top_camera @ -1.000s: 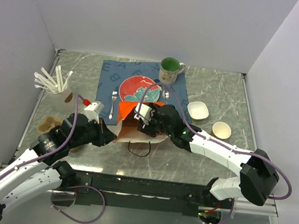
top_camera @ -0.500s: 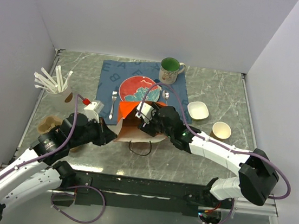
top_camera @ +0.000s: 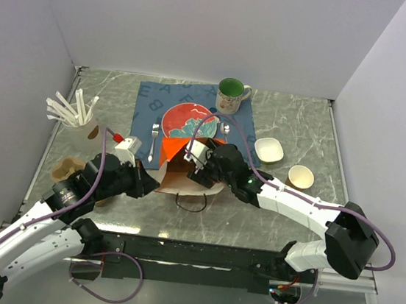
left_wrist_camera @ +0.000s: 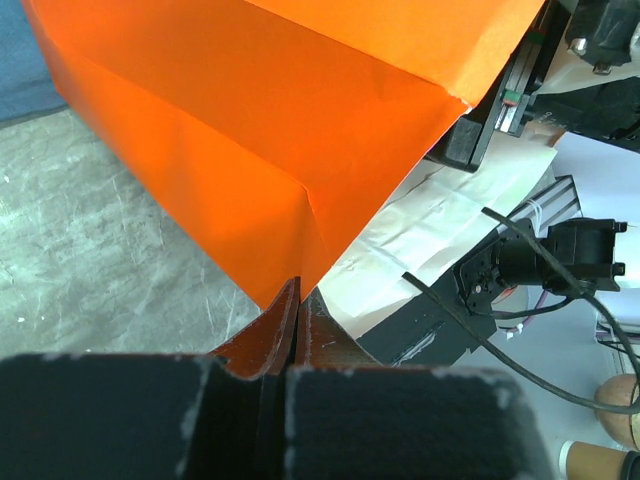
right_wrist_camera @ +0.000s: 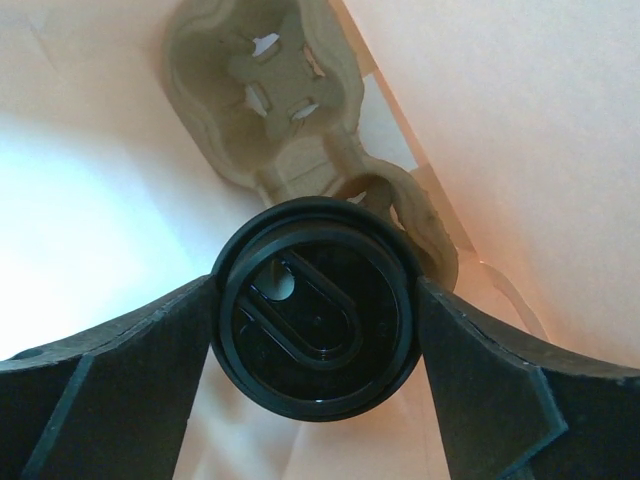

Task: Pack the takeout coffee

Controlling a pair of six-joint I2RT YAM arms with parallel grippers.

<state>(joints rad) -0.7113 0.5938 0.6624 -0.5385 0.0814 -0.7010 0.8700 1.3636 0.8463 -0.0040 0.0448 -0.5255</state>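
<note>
Nearest me, the left gripper [left_wrist_camera: 297, 305] is pinched tight on the edge of the orange bag [left_wrist_camera: 250, 140], at the middle of the table [top_camera: 270, 212]. The right gripper [right_wrist_camera: 315, 290] reaches into the bag's mouth, with a finger on each side of the coffee [right_wrist_camera: 312, 335] (only its black lid shows). The fingers lie right against it, but whether they press it I cannot tell. The coffee is inside the bag, over one end of the pulp carrier [right_wrist_camera: 250, 90] lying at the bottom. Beyond the bag are a white bowl [top_camera: 268, 150], a red plate [top_camera: 190, 121] and, farthest, a green mug [top_camera: 231, 92].
</note>
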